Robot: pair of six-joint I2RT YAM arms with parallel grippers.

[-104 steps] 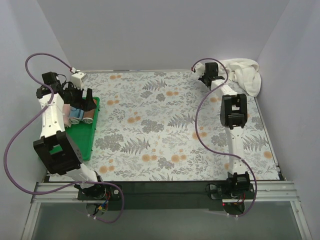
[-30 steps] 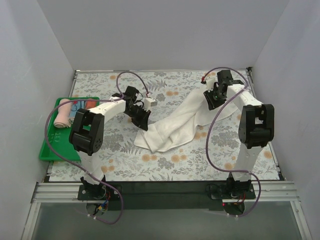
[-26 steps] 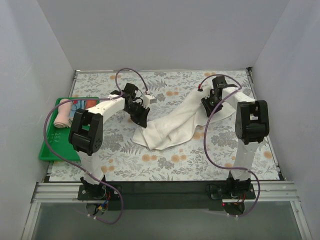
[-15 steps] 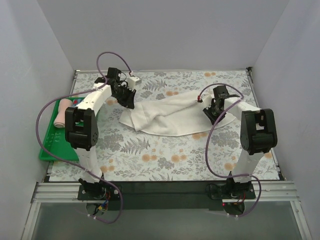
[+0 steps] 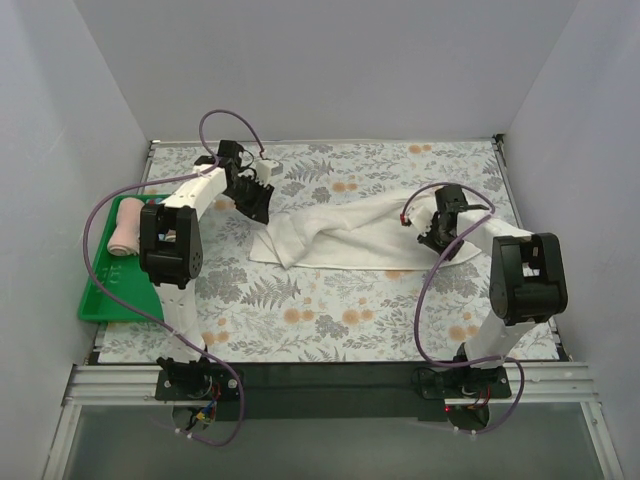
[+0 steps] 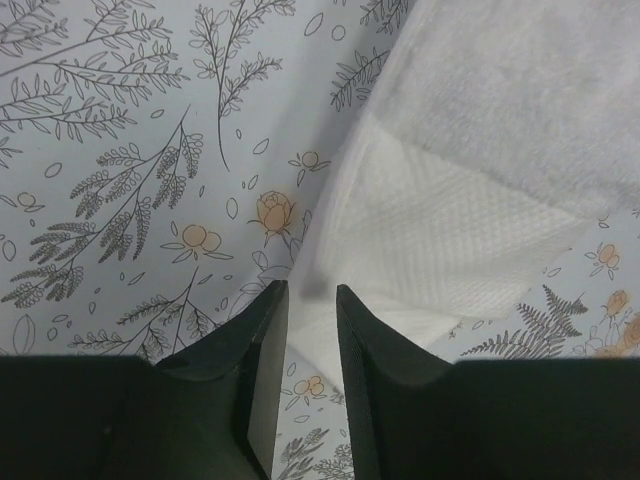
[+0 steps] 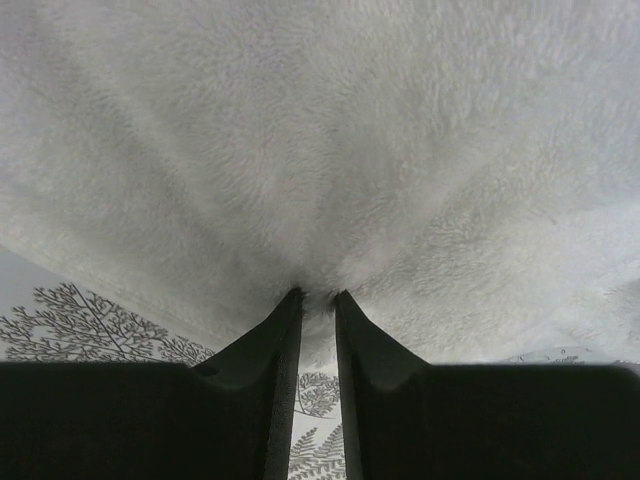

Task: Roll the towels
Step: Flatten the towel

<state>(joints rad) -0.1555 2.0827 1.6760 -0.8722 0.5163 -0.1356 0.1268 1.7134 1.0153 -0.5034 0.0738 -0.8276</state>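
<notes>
The long cream-white towel [image 5: 340,235] lies stretched left to right across the floral table, partly folded over itself. My left gripper [image 5: 258,208] hovers at its far-left corner. In the left wrist view this gripper [image 6: 311,288] is open by a narrow gap, with the towel's [image 6: 470,200] blurred corner just past the tips and nothing pinched. My right gripper [image 5: 430,235] is at the towel's right end. In the right wrist view it [image 7: 318,295] is shut on a puckered bunch of the towel [image 7: 320,150]. The salmon-pink towel [image 5: 125,226] lies rolled in the tray.
The green tray [image 5: 110,290] sits at the table's left edge beside the left arm. Grey walls close in the left, far and right sides. Purple cables loop above both arms. Floral cloth [image 5: 330,310] shows bare in front of the towel.
The left gripper's jaws have narrowed, and the towel's left corner now sits lower on the table. The right gripper has moved right and nearer with its end, pulling the towel straighter.
</notes>
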